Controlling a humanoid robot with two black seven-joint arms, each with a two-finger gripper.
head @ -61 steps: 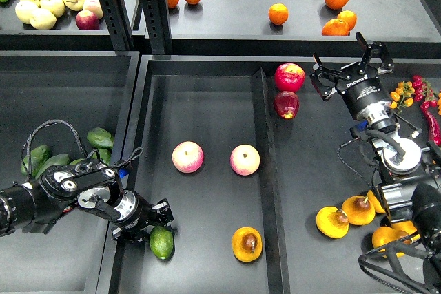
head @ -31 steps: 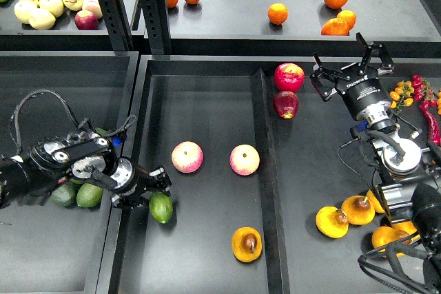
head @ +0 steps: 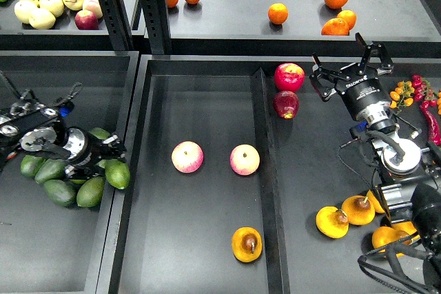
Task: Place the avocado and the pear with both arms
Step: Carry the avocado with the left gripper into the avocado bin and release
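Note:
My left gripper (head: 109,158) is over the wall between the left bin and the middle tray (head: 207,101). It is shut on a dark-green avocado (head: 118,174) that hangs just right of a pile of several avocados (head: 62,185). A yellow-orange pear (head: 247,244) with a brown stem end lies at the front of the middle tray, apart from both grippers. My right gripper (head: 349,65) is open and empty at the back right, above the right compartment.
Two pink-yellow apples (head: 187,157) (head: 244,160) lie mid-tray. Two red apples (head: 289,76) sit beyond the divider (head: 262,170). More pears (head: 333,222) lie by my right arm. Oranges (head: 278,13) and pale apples (head: 41,6) fill the back shelf. Chillies (head: 428,105) are far right.
My left gripper has carried the avocado from the front left of the middle tray back and left to the bin wall. The right arm has not moved.

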